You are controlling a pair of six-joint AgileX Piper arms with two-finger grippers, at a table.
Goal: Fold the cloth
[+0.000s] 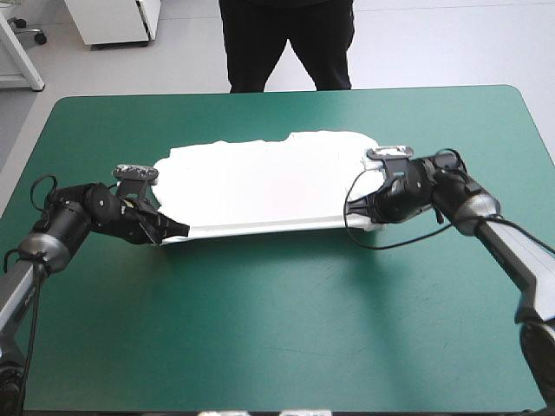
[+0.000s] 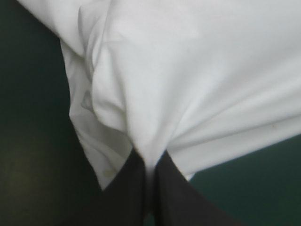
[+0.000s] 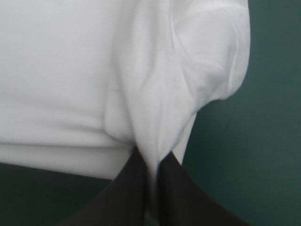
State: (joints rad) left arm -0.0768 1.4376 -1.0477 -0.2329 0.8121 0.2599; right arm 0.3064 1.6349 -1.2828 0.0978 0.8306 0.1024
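The T-shirt (image 1: 269,182) lies on the teal-green table (image 1: 277,329), in the far half and about midway between the left and right edges. It is spread out as a wide white band, with a rather straight near edge and a wavy far edge. The left gripper (image 1: 176,230) is at the near left corner of the T-shirt, and the right gripper (image 1: 371,215) is at the near right corner, so the 2 grippers are well apart, 1 at each end of the near edge. In the left wrist view the 2 black fingers (image 2: 129,188) almost meet and a fold of white fabric is pinched between them; creases run from this pinch into the fabric. The right wrist view shows the same grip: its 2 black fingers (image 3: 131,188) nearly touch with a thin fold between them, and the corner of the T-shirt bulges just beside the pinch. The near edge is raised off the table.
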